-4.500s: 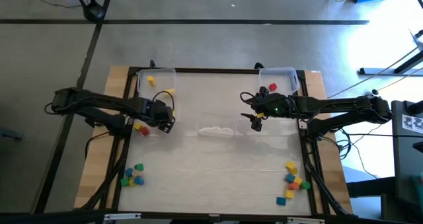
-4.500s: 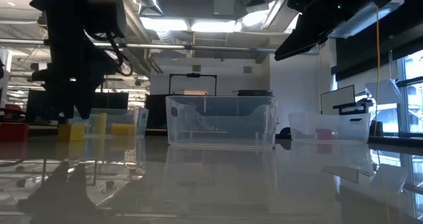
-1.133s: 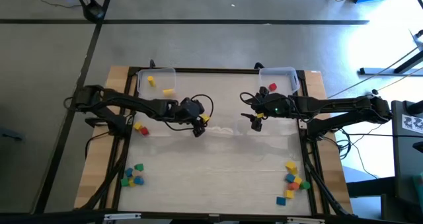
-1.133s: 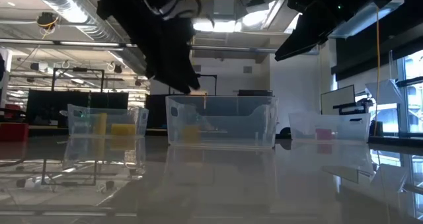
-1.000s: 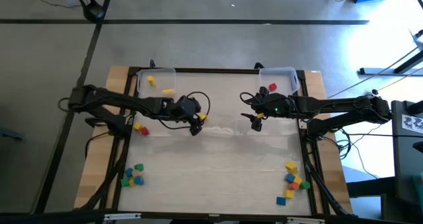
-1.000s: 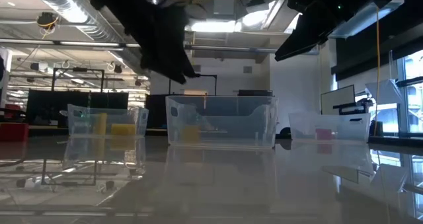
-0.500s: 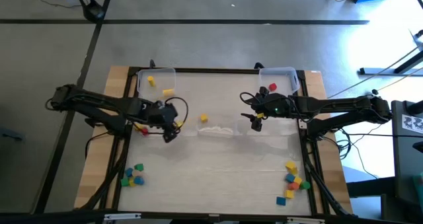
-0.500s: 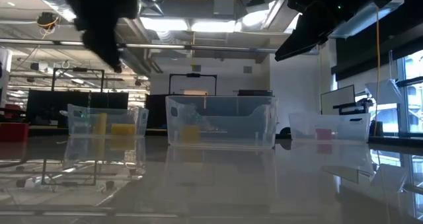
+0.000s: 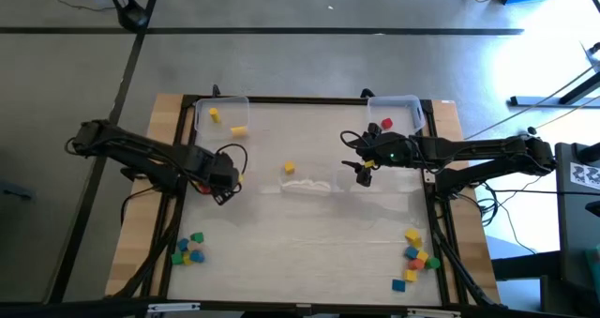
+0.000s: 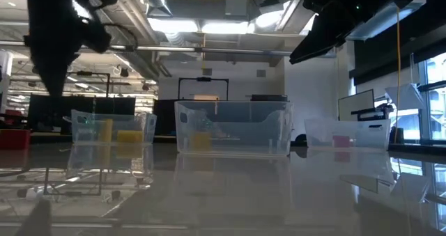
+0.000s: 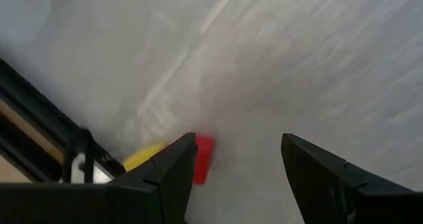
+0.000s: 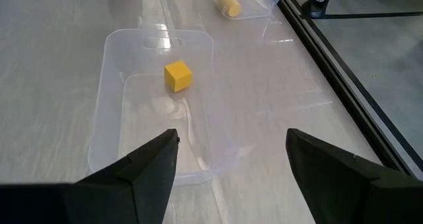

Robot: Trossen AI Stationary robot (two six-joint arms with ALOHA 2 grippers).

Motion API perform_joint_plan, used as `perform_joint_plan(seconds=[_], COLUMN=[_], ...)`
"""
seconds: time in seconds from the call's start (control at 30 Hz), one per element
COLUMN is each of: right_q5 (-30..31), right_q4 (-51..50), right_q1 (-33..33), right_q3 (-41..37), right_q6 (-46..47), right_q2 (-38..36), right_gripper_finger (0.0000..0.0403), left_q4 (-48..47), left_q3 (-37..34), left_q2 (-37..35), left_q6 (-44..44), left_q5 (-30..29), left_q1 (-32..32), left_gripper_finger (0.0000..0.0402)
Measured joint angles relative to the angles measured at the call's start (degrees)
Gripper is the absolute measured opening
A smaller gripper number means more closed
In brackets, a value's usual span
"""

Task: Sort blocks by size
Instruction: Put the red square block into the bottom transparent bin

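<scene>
Now our left hand (image 9: 223, 192) left of frame centre, fingers apart, empty, above red block (image 11: 203, 159) and yellow one (image 11: 143, 156). Our right hand (image 9: 362, 175) right of centre, fingers apart, empty. Yellow block (image 9: 289, 168) in centre clear bin (image 12: 112, 65). Loose blocks (image 9: 187, 249) lower left, more (image 9: 415, 255) lower right on table (image 9: 328, 234).

In the left wrist view we see a red block (image 11: 203, 159) partly hidden behind one dark finger of the left gripper (image 11: 239, 164), and a yellow block (image 11: 144, 156) just beyond that finger shows only its upper face. In the low view the left arm is a dark silhouette cut off by the top edge, so we cannot make out its fingertips, and the right arm's tip is in view. In the high view the clear middle bin (image 9: 309, 182) is almost invisible against the table (image 9: 319, 234), and the block piles near the front corners are too small for us to tell sizes apart.
</scene>
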Motion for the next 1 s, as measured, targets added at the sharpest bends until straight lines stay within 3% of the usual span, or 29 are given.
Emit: perform_joint_plan(seconds=[0.5, 1.0], right_q5=[0.0, 0.0], right_q4=[1.4, 1.5], right_q1=[0.0, 0.0], right_q3=[0.0, 0.0], right_q6=[0.0, 0.0], right_q2=[0.0, 0.0], right_gripper_finger=[0.028, 0.028], left_q4=[0.6, 6.4], left_q3=[-8.1, -12.3], left_q2=[0.2, 4.0], left_q6=[-1.4, 4.6], left_q5=[1.5, 4.6], left_q1=[2.8, 6.8], left_gripper_finger=[0.021, 0.021])
